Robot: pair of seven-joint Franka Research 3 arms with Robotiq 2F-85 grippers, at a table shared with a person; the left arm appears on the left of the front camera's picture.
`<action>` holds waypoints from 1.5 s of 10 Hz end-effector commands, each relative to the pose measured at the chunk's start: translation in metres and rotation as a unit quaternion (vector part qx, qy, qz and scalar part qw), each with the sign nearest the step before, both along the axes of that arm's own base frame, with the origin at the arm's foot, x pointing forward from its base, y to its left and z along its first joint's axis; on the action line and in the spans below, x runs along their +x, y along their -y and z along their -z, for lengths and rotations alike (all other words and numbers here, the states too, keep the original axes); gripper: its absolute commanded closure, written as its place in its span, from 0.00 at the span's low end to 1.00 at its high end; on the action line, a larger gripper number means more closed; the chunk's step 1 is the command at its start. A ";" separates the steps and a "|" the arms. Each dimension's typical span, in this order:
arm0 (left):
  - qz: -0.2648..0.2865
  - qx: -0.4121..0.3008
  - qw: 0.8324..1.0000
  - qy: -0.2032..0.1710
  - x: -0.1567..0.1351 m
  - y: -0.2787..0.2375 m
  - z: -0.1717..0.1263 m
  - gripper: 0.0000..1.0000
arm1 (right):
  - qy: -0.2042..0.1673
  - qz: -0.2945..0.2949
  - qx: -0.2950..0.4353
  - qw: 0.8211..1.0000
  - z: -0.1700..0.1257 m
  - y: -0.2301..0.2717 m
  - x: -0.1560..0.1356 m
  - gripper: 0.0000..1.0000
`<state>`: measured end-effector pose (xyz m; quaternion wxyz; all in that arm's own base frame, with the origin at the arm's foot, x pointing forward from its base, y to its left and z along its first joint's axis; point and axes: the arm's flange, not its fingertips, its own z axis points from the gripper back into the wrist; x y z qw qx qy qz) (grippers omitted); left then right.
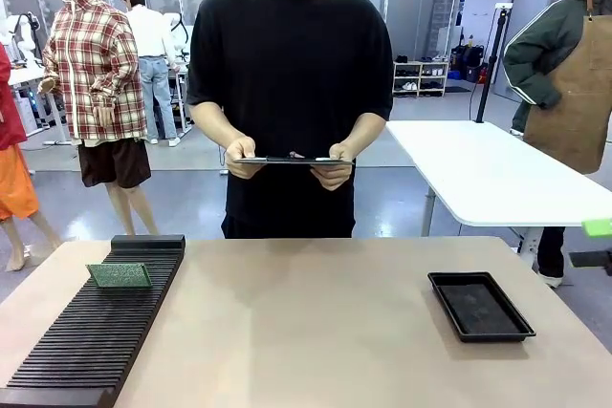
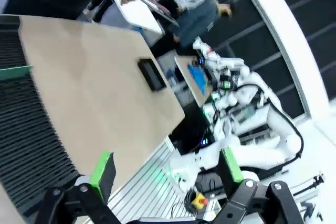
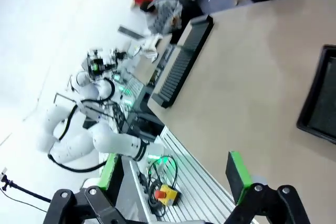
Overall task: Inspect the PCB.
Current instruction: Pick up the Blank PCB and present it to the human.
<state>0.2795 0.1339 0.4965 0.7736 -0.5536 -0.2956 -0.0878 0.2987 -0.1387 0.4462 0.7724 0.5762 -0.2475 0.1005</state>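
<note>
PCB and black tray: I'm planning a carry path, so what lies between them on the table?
In the front view, between the PCB in its slotted rack and the tray, just bare tabletop.

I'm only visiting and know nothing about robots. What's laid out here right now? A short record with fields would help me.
PCB: green board standing on edge in the rack, near its far end
rack: black, slotted, on the left side of the table
tray: shallow, black, on the right side
person: stands at the far side, holding a clipboard level
left gripper: open, nothing between its fingers
right gripper: open, nothing between its fingers
</note>
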 end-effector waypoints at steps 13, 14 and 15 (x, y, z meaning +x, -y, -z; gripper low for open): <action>-0.161 0.146 0.976 -0.001 -0.033 -0.053 0.009 0.00 | 0.028 0.063 0.032 0.997 0.021 0.052 -0.034 0.00; -0.128 0.217 0.967 0.021 -0.019 -0.034 -0.007 0.00 | 0.028 0.063 0.032 0.997 0.021 0.052 -0.034 0.00; -0.111 0.268 0.956 0.036 -0.005 -0.019 -0.018 0.00 | 0.028 0.063 0.032 0.997 0.021 0.052 -0.034 0.00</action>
